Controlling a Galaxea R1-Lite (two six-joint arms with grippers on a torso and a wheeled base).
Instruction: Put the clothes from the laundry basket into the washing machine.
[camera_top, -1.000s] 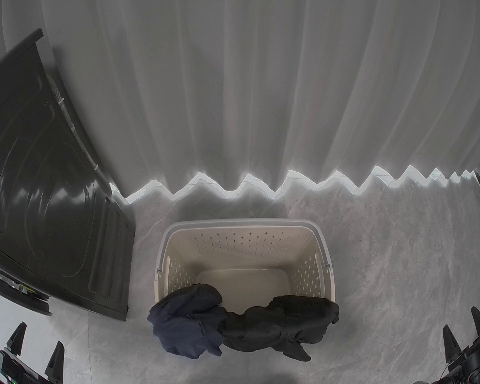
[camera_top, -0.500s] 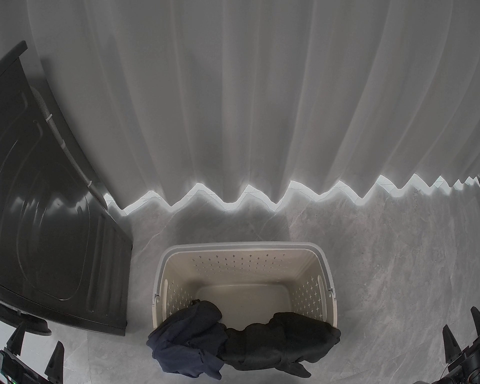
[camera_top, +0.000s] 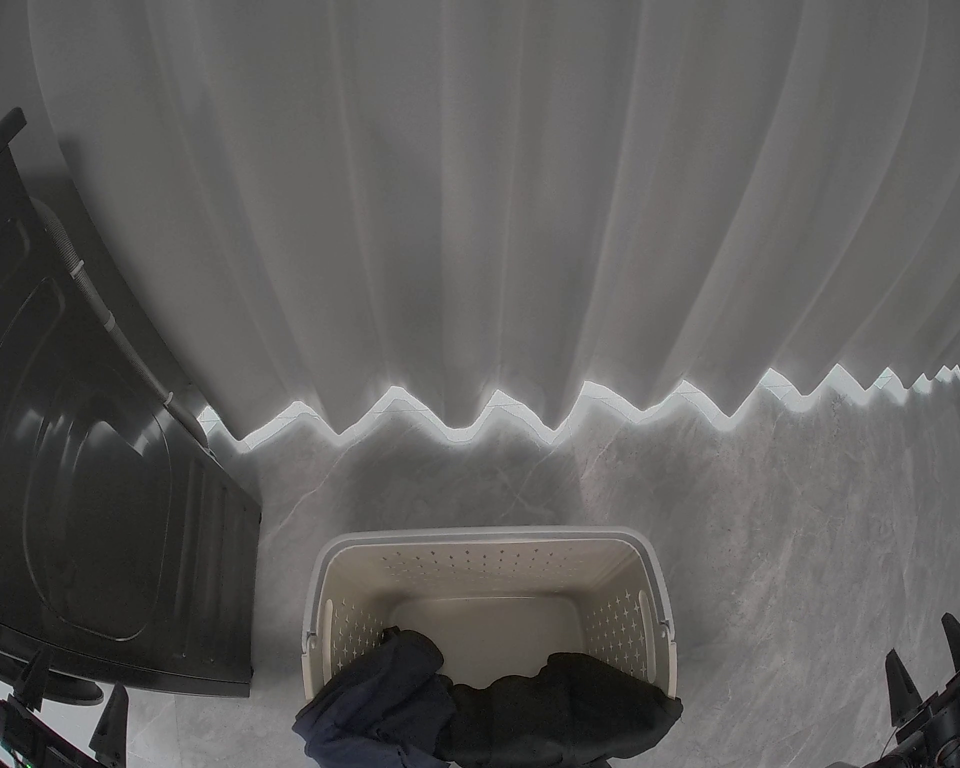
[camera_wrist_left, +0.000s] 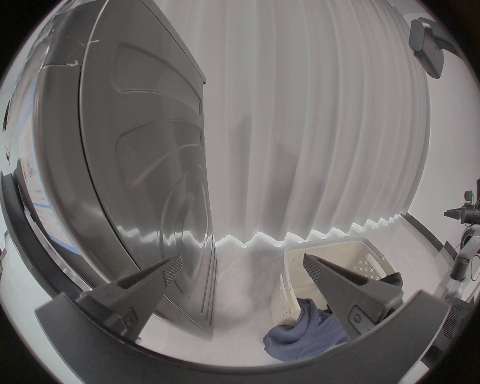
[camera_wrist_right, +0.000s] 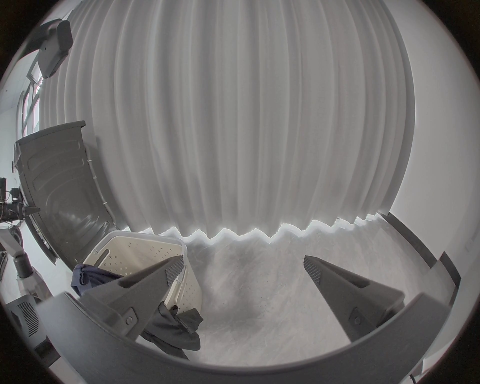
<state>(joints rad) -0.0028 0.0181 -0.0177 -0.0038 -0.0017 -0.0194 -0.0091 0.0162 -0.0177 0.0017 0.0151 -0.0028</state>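
Observation:
A cream laundry basket (camera_top: 480, 535) stands on the floor straight ahead. Over its near rim hang a navy garment (camera_top: 375, 705) on the left and a black garment (camera_top: 560, 710) on the right. The dark washing machine (camera_top: 90, 520) stands to the left of the basket, its side panel toward me. My left gripper (camera_top: 75, 690) is low at the left, open and holding nothing, near the machine's bottom corner. My right gripper (camera_top: 922, 650) is low at the right, open and holding nothing, well away from the basket. The left wrist view has the machine (camera_wrist_left: 130, 165), basket (camera_wrist_left: 350, 250) and navy garment (camera_wrist_left: 305, 335) beyond the open gripper (camera_wrist_left: 242, 260).
A white pleated curtain (camera_top: 500, 200) hangs behind the basket down to the grey marbled floor (camera_top: 800, 520). Bare floor lies to the right of the basket and between the basket and the machine (camera_wrist_right: 60, 200). In the right wrist view the basket (camera_wrist_right: 135, 250) stands beyond the open gripper (camera_wrist_right: 242, 262).
The whole head picture has shifted: basket, clothes and machine sit lower in it, so the camera has moved. Both grippers have moved with it and stay open.

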